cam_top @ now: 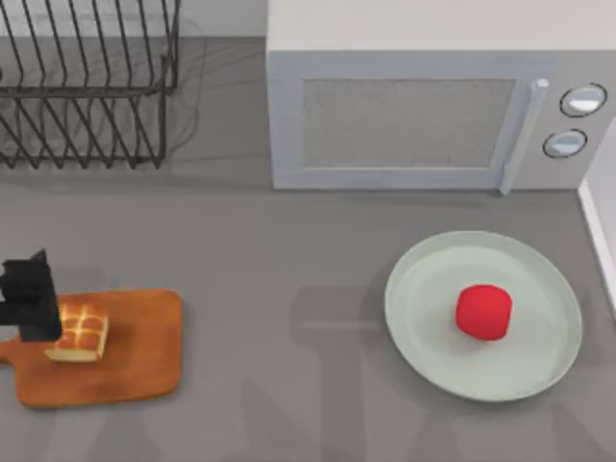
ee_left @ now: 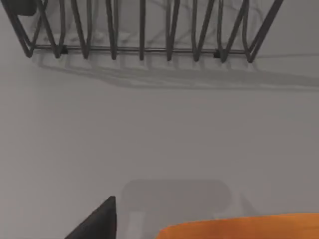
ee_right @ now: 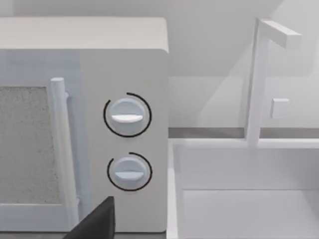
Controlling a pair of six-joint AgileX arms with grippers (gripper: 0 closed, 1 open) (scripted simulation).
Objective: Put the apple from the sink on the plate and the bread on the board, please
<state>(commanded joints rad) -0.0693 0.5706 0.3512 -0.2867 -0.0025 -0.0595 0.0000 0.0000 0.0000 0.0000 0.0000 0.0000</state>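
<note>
The red apple [cam_top: 483, 311] rests on the pale green plate [cam_top: 414, 289] at the right of the table. The golden-brown bread [cam_top: 79, 332] sits on the left part of the orange-brown board [cam_top: 130, 356], near its handle. My left gripper [cam_top: 37, 308] hovers at the bread's left side, open, with nothing between its fingers. One dark finger [ee_left: 97, 221] shows in the left wrist view, beside the board's edge [ee_left: 239, 226]. In the right wrist view, a finger [ee_right: 97, 223] of my open right gripper points toward the microwave and the white sink [ee_right: 239, 194].
A white microwave [cam_top: 423, 106] stands at the back, with its dials [ee_right: 127, 115] facing forward. A black wire dish rack [cam_top: 87, 87] fills the back left corner. The sink's rim [cam_top: 602, 226] runs along the right edge, under a faucet [ee_right: 256, 79].
</note>
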